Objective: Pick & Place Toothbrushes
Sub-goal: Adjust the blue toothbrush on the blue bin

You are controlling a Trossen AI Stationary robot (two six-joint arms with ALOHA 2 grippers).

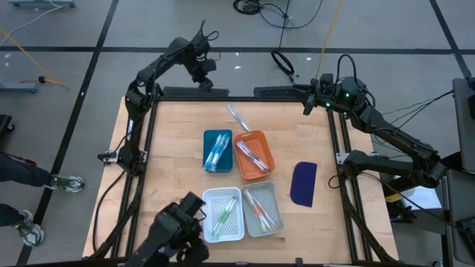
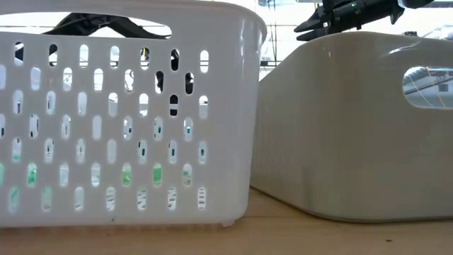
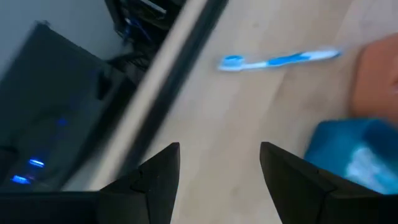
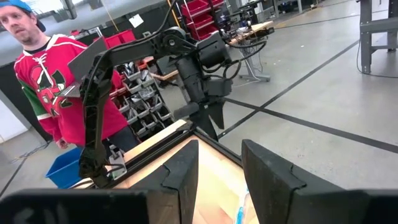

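We are looking down on a wooden desk [image 1: 178, 141] carrying four small trays. The left gripper [image 1: 210, 86] is hovering at the desk's far edge, its fingers [image 3: 158, 180] standing apart with nothing between them. Just ahead of it a loose blue-and-white toothbrush [image 1: 238, 119] is lying on the bare wood, apart from the fingers. Beyond that toothbrush the blue tray [image 1: 217, 150] and the orange tray [image 1: 254, 154] are sitting side by side, each holding toothbrushes. Farther still from this gripper, the white perforated tray [image 1: 223, 215] is holding green-accented toothbrushes and the grey tray [image 1: 262, 209] orange-accented ones.

The right gripper [image 1: 307, 100] is hanging over the far right corner of the desk, its fingers [image 4: 186, 171] parted and empty. A dark blue flat piece [image 1: 303, 184] is lying nearer the front than this gripper. In the right wrist view, a person in a red jersey [image 4: 56, 93] is standing behind the left arm.
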